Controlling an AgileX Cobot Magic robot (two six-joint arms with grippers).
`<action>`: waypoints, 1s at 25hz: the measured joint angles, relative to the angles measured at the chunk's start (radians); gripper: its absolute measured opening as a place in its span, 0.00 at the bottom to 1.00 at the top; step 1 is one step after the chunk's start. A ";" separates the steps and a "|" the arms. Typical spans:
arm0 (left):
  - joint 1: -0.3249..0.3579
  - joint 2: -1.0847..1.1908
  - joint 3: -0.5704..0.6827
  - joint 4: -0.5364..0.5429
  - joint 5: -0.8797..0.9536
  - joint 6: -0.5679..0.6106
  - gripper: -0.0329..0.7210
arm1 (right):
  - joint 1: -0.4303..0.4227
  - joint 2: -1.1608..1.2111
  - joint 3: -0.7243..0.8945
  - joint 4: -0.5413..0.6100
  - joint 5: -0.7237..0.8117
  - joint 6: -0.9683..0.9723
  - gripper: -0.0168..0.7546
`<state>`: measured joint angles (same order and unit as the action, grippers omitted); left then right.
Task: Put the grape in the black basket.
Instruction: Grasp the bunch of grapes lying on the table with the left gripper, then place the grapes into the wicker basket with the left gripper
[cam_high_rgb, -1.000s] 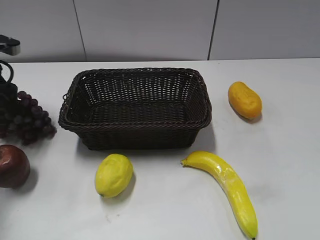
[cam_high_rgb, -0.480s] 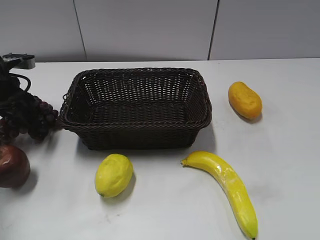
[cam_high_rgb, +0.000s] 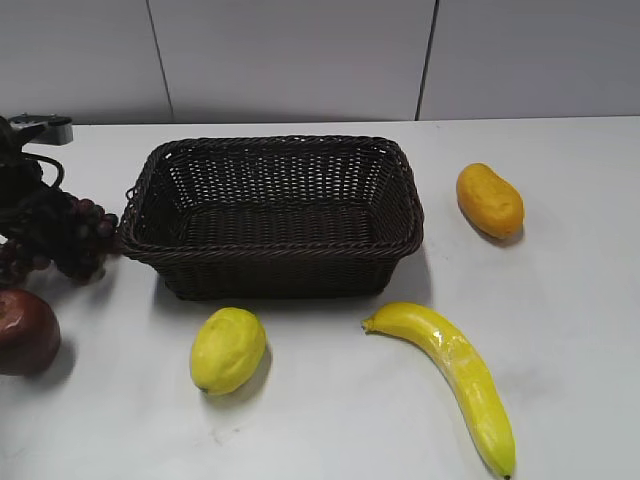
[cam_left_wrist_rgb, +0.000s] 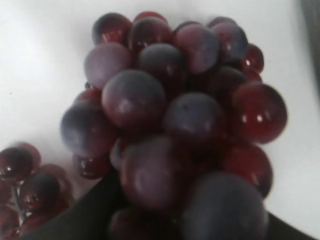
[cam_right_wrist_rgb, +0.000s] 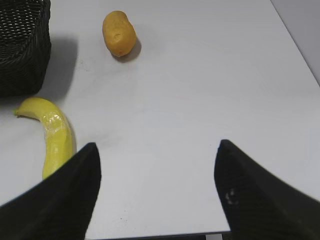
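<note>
The grape (cam_high_rgb: 65, 235) is a dark purple-red bunch at the far left of the exterior view, just beside the left end of the black basket (cam_high_rgb: 270, 248). My left gripper (cam_high_rgb: 22, 190) is closing on the bunch from above. In the left wrist view the grape (cam_left_wrist_rgb: 170, 115) fills the frame and hides most of the dark jaws (cam_left_wrist_rgb: 150, 220). My right gripper (cam_right_wrist_rgb: 157, 165) is open and empty over bare table. It is out of the exterior view. The basket holds nothing; its corner shows in the right wrist view (cam_right_wrist_rgb: 22, 45).
A dark red apple (cam_high_rgb: 25, 330) lies at the left edge, in front of the grape. A lemon (cam_high_rgb: 228, 349) and a banana (cam_high_rgb: 455, 375) lie in front of the basket. An orange-yellow fruit (cam_high_rgb: 489, 200) lies to its right. The banana (cam_right_wrist_rgb: 52, 140) shows in the right wrist view.
My left gripper has begun to close on the grape and moved it a little right, up to the basket's left end. The right arm and the other fruit have not moved.
</note>
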<state>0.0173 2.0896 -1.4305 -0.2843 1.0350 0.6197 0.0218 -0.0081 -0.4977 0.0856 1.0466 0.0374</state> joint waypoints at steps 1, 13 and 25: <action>0.000 0.000 0.000 -0.002 0.000 0.000 0.57 | 0.000 0.000 0.000 0.000 0.000 0.000 0.72; -0.001 -0.124 -0.083 -0.014 0.088 -0.090 0.51 | 0.000 0.000 0.000 0.000 0.000 0.000 0.72; -0.019 -0.432 -0.267 -0.259 0.159 -0.105 0.50 | 0.000 0.000 0.000 0.000 0.000 0.000 0.72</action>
<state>-0.0015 1.6576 -1.6977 -0.5430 1.1942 0.5144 0.0218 -0.0081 -0.4977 0.0856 1.0466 0.0374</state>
